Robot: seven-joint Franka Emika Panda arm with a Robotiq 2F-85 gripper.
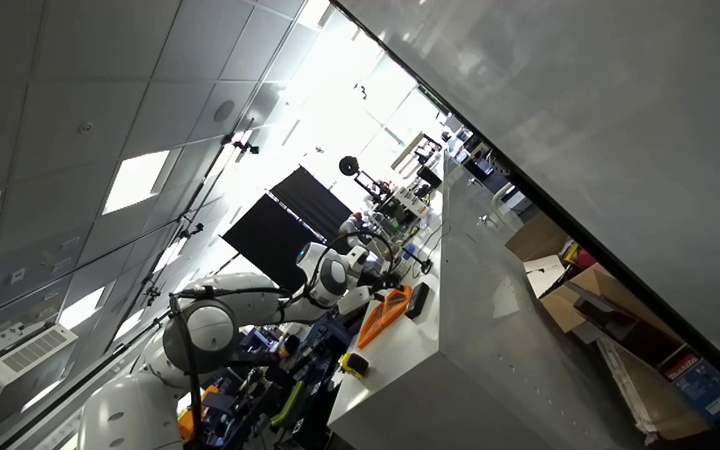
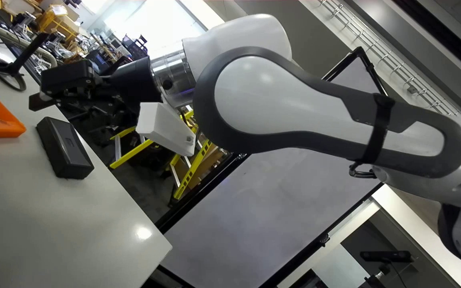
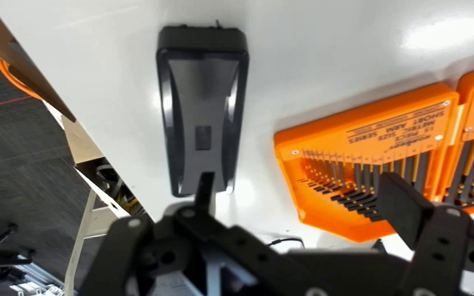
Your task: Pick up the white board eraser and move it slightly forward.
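The whiteboard eraser is black with a dark grey top. It lies flat on the white table in the wrist view (image 3: 204,107) and in both exterior views, as the eraser (image 1: 419,300) and as the dark block (image 2: 65,149) near the table edge. My gripper (image 3: 301,189) is open with nothing between its fingers. In the wrist view, its left finger overlaps the near end of the eraser, and its right finger overlaps the orange hex key case (image 3: 352,164). The gripper (image 2: 42,100) hovers above the table beyond the eraser in an exterior view. Contact with the eraser does not show.
The orange case (image 1: 385,315) lies open beside the eraser, holding several hex keys. A yellow and black tape measure (image 1: 355,364) sits on the table (image 2: 54,224) near a corner. A black stand with a round base (image 2: 8,72) stands beyond the case. The table edge runs close to the eraser.
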